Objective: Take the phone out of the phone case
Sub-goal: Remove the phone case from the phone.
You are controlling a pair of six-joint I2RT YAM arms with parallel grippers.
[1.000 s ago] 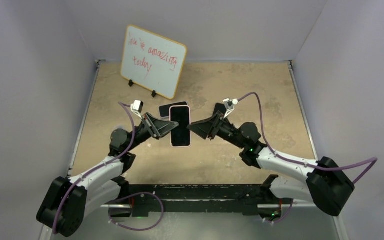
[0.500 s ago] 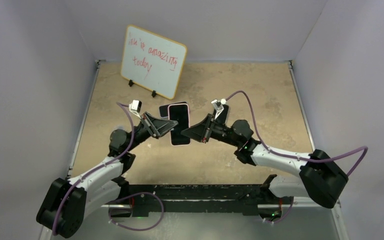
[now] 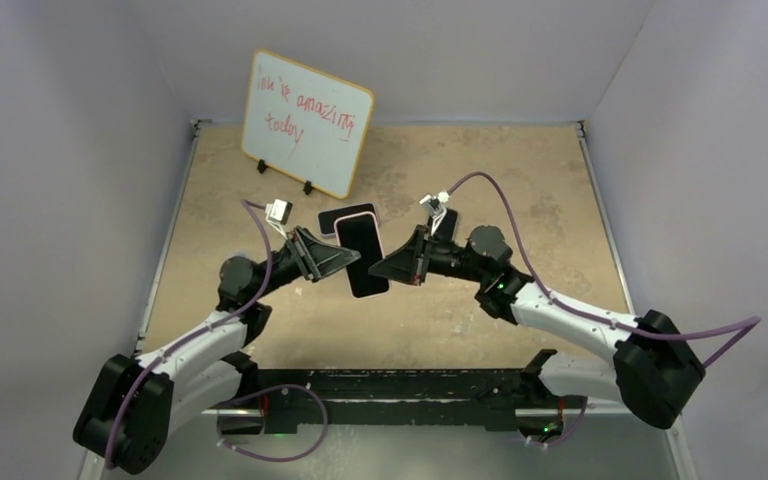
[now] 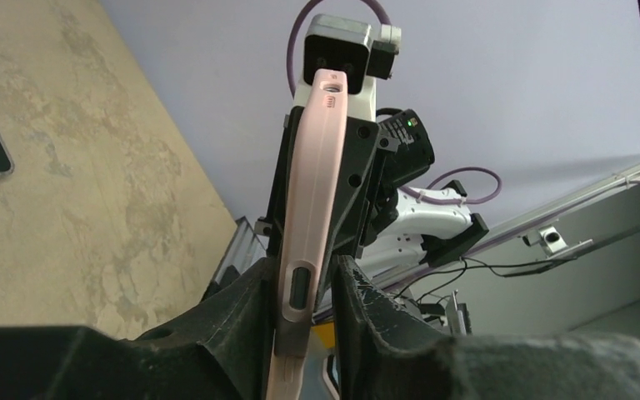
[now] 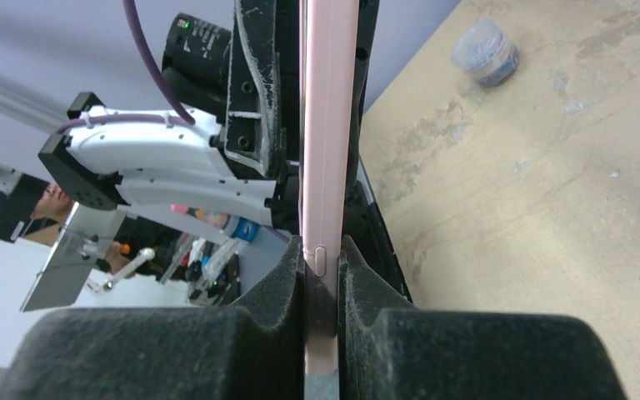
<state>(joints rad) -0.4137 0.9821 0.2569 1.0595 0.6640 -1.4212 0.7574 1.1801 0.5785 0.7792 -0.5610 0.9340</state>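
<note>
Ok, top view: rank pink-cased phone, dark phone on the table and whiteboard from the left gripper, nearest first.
1. Pink-cased phone: between the jaws of the left gripper.
2. Dark phone: on the table behind.
3. Whiteboard: rear left.

Tan table — propped whiteboard, dark phone lying flat.

Soft, even light with faint shadows; the right hand looms slightly blurred up close in its wrist view.

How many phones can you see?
2. The pink-cased phone is up between the left gripper and the right gripper. The dark phone lies flat on the table just behind it. More might be hidden.
</note>
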